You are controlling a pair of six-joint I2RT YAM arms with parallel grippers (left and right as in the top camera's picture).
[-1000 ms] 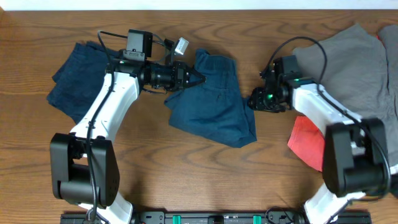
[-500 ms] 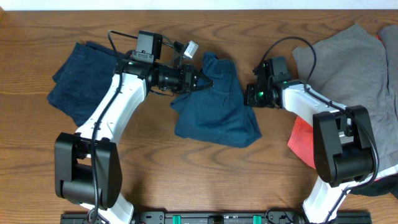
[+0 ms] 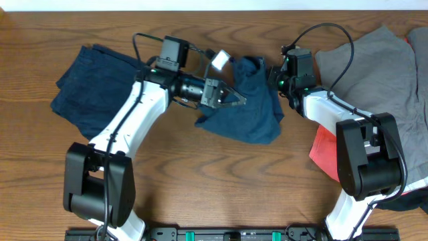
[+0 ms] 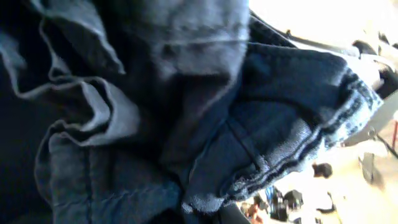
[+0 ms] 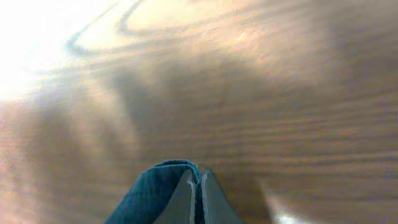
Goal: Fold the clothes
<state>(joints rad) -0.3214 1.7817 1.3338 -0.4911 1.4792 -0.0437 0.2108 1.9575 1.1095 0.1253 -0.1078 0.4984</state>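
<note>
Both pincers clamped on one pair of navy shorts, lifted at the centre of the frame.

My left pincer (image 3: 235,100) is closed on a bunch of the navy shorts (image 3: 251,117) near their left side; its wrist view is mostly gathered denim-blue cloth. My right pincer (image 3: 273,73) is shut tight on a thin fold of the upper right edge, cloth showing between the tips. I judge I hold two points so the fabric can be stretched out and laid flat on the desk (image 3: 200,174) for folding. A folded navy piece (image 3: 90,87) lies at the upper left, well apart. The grey garment (image 3: 381,67) and the red garment (image 3: 326,152) wait at the right edge, out of the working space.
</note>
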